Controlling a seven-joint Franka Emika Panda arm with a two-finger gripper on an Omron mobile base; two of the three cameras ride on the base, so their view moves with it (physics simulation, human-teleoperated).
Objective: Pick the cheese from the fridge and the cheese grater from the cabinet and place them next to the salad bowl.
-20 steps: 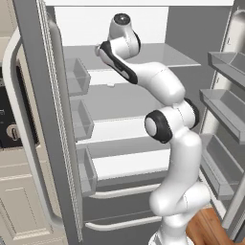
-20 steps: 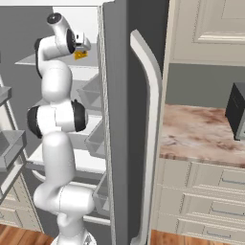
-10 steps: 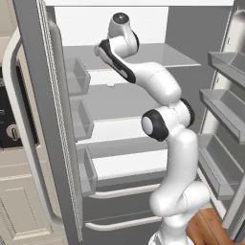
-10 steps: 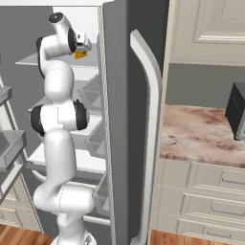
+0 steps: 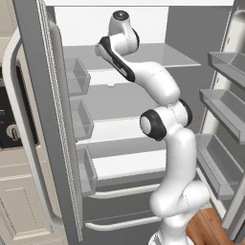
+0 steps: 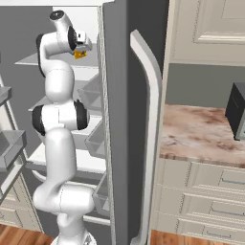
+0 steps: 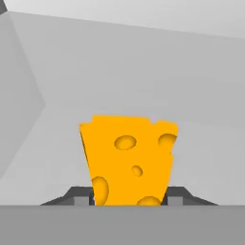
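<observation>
cheese, an orange-yellow chunk with holes, sits on an upper white shelf inside the fridge. in the hand view it stands right between the two dark fingertips, which lie just beside its lower edges; whether they press on it or stand slightly off cannot be told. from the right base view the gripper reaches in at that shelf with the cheese under it. both fridge doors stand open.

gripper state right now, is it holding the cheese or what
Gripper: closed on the cheese, a finger tip against each side of the wedge, on the upper fridge shelf.
</observation>
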